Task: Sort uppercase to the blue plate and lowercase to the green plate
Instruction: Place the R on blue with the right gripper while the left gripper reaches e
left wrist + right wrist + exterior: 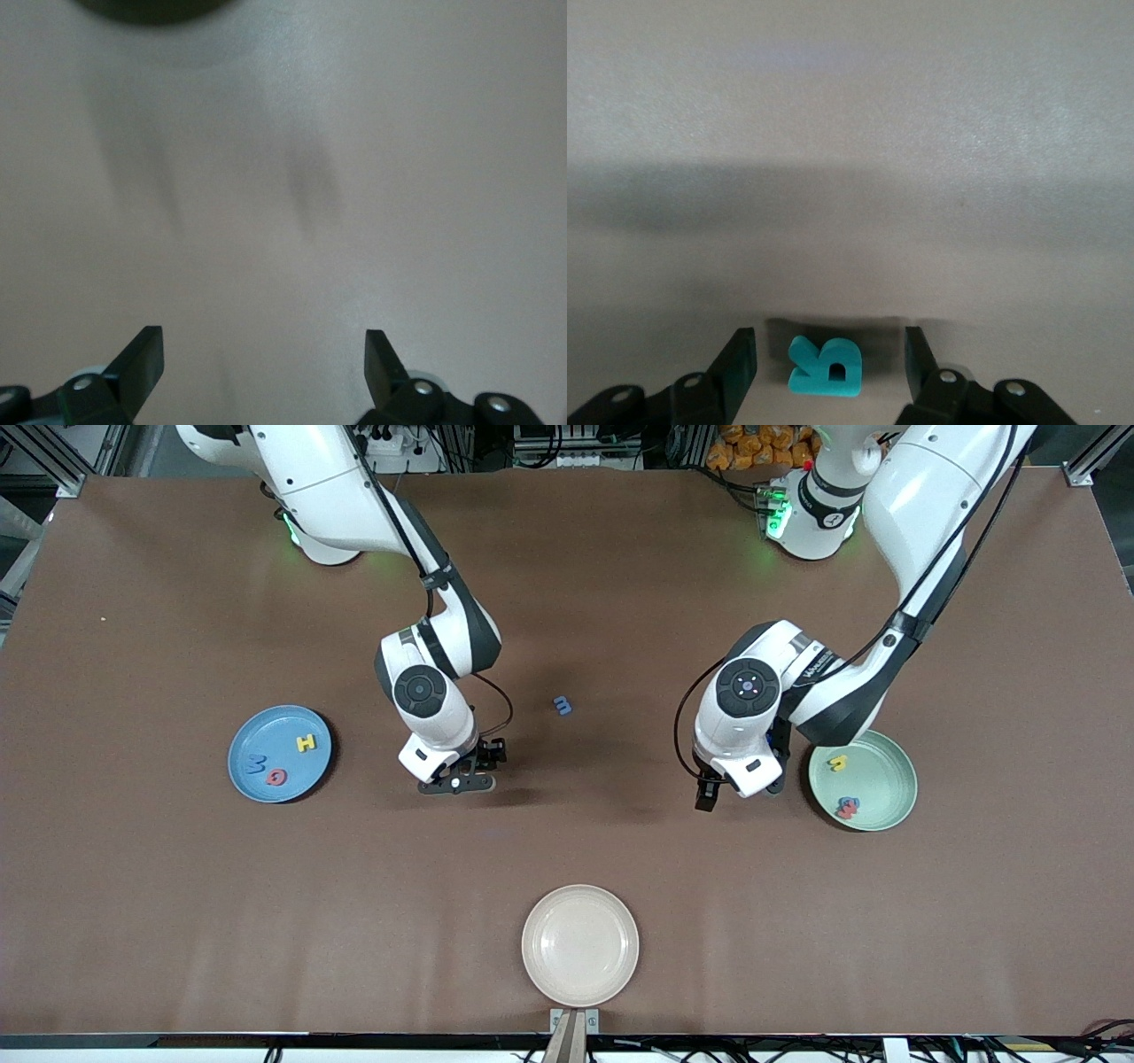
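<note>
Brown table (177, 886), plain and unpatterned; mid-blue plate (252, 779) carrying a yellow H (306, 742), a red letter (276, 777) and a blue letter (257, 763). Pale mint green plate (890, 766) carrying a yellow letter (837, 762) and touching red and blue letters (848, 808); cream plate (580, 945), plain; lone blue m (563, 706) on the brown surface. Teal letter (826, 366) between black fingers (735, 363); both arms white with black joints.

A round cream plate (580, 945) sits empty on the brown bench (177, 886), at the edge nearest the front camera, midway along.
</note>
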